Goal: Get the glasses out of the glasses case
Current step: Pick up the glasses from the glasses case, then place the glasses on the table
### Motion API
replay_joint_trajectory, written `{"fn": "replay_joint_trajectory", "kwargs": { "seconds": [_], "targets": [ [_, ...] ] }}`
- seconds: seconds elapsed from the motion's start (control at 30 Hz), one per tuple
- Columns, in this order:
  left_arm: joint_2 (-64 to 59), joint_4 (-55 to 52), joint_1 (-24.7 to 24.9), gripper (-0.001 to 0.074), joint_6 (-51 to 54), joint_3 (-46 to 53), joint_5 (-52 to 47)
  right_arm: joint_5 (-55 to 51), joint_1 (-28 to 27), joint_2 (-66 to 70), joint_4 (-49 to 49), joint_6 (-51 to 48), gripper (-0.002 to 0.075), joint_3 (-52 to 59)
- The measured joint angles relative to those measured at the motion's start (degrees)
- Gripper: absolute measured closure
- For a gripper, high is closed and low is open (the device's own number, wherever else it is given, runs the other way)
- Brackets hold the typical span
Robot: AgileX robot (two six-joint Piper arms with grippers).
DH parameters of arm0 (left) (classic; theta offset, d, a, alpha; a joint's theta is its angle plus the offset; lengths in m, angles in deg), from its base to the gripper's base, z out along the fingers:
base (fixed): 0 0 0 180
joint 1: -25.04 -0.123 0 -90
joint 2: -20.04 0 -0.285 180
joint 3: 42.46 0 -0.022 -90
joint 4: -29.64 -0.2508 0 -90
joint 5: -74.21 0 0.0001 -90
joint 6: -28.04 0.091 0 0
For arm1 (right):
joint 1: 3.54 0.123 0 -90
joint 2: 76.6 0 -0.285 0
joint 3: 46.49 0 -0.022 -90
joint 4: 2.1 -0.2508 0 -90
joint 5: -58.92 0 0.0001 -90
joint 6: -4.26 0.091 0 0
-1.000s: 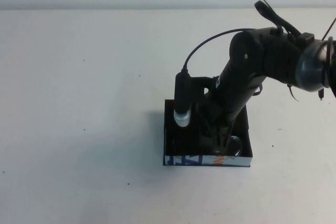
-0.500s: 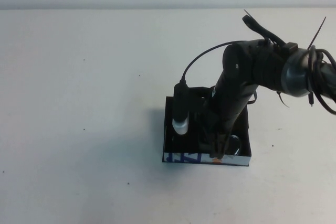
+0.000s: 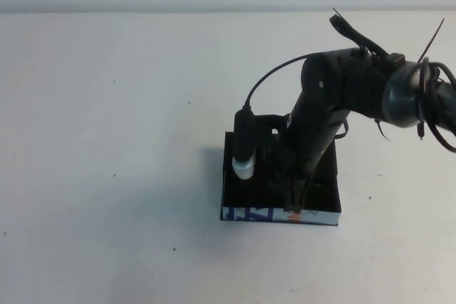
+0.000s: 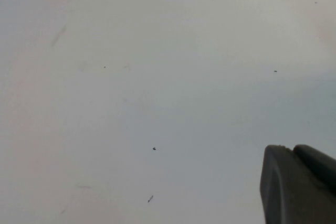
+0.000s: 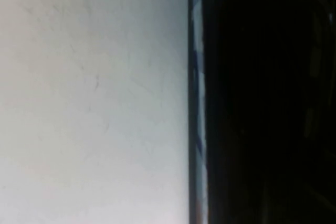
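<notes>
The glasses case (image 3: 249,214) is a shallow black box in front of the table's middle, its white front wall printed with blue letters and an orange mark (image 3: 295,216). My right gripper (image 3: 296,201) reaches down into the case near that front wall, at its right half. The arm hides the glasses; I see nothing of them. The right wrist view shows only bare table, the case's white and blue wall (image 5: 197,77) and its dark inside. My left gripper (image 4: 294,150) hangs over bare table with its fingers together and empty; it is out of the high view.
The white table (image 3: 107,140) stretches around the case on all sides. The right arm's black cable (image 3: 274,72) loops above the case's back left. A wrist camera barrel with a white tip (image 3: 244,167) hangs over the case's left half.
My right gripper has dropped lower. The lens glint seen earlier beside the gripper is hidden now.
</notes>
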Motion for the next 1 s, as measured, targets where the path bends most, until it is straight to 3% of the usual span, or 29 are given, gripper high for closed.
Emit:
{"fn": "replay_joint_trajectory", "kwargs": {
  "seconds": [0.1,0.3,0.63,0.8,1.0],
  "targets": [
    [0.0,0.0,0.0,0.0739,0.0,0.0,0.0,-2.37,0.0,0.0,0.28,2.01,0.0699,-2.77],
    [0.0,0.0,0.0,0.0739,0.0,0.0,0.0,-11.41,0.0,-0.26,0.74,9.92,0.0705,-12.73],
    [0.0,0.0,0.0,0.0739,0.0,0.0,0.0,-14.0,-5.78,-7.42,0.35,45.89,0.0706,-16.14],
    [0.0,0.0,0.0,0.0739,0.0,0.0,0.0,-14.0,-12.42,-14.15,0.35,54.35,0.0706,-8.0],
    [0.0,0.0,0.0,0.0739,0.0,0.0,0.0,-13.12,-20.01,-27.08,0.35,58.32,0.0706,14.35]
  ]
}}
